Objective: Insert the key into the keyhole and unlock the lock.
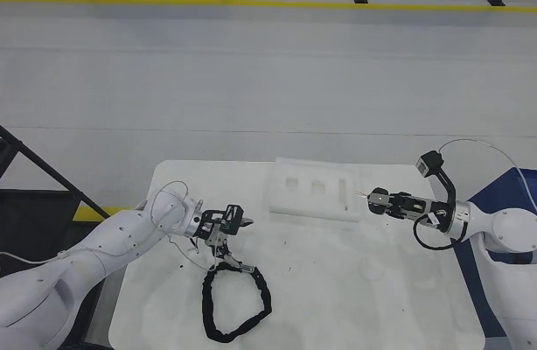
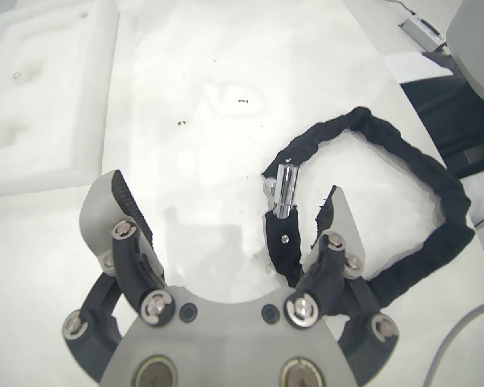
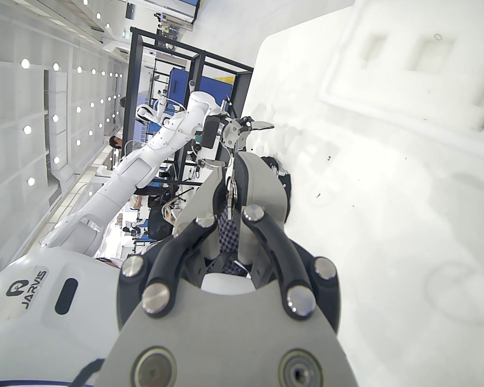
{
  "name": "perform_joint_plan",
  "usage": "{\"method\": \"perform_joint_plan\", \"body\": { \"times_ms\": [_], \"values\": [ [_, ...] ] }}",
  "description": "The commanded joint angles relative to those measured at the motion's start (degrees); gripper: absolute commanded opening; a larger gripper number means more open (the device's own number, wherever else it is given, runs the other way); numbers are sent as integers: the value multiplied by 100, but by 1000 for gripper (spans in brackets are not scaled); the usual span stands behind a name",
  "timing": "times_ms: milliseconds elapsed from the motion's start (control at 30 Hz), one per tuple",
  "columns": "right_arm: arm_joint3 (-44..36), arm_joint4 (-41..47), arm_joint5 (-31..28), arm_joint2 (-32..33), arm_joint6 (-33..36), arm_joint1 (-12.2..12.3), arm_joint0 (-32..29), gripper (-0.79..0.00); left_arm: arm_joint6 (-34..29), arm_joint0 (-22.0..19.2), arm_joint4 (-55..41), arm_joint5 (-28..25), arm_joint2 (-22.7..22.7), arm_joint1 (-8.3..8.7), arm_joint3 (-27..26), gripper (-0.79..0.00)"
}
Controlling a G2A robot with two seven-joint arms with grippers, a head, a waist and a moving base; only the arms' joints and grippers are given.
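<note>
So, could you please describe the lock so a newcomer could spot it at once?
On the white table, look near the left arm's open fingers. The lock is a loop sleeved in black cloth lying there, its ends meeting at a shiny metal cylinder. Its only neighbour, a foam tray, is white.

White arms [image 1: 102, 254], grey left hand [image 2: 226, 193], black linkages [image 2: 326, 275]

A: Reference landmark?
B: The white table [image 1: 365, 297]. Beyond its far edge: grey floor [image 1: 251, 79], bounded by a yellow line [image 1: 251, 4].
A: Beside the table?
B: Black metal frame [image 3: 198, 67] (blue panels [image 3: 215, 84] behind). Farther off: rows of round lights [image 3: 26, 63].
</note>
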Motion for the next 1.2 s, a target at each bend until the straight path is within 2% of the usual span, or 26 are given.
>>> {"method": "perform_joint_plan", "body": {
  "times_ms": [0, 200, 367, 600, 800, 967, 1100, 1167],
  "values": [
    [0, 0, 0, 0, 0, 0, 0, -785, 168, 95, 45, 70, -36, 52, -18, 0],
    [0, 0, 0, 0, 0, 0, 0, -785, 726, 475, 486, 517, -54, 242, -38, 0],
    [0, 0, 0, 0, 0, 0, 0, -785, 919, 681, 895, 1002, -61, 315, -74, 0],
    [0, 0, 0, 0, 0, 0, 0, -785, 874, 675, 1402, 1123, -47, 247, -174, 0],
    [0, 0, 0, 0, 0, 0, 0, -785, 983, 714, 1526, 1189, -69, 166, -65, -3],
    [0, 0, 0, 0, 0, 0, 0, -785, 1080, 745, 1703, 1220, -65, 125, 4, -188],
    [0, 0, 0, 0, 0, 0, 0, -785, 1093, 753, 1793, 1221, -80, 89, 27, -231],
    [0, 0, 0, 0, 0, 0, 0, -785, 1092, 752, 1831, 1220, -92, 73, 46, -292]
  ]
}}
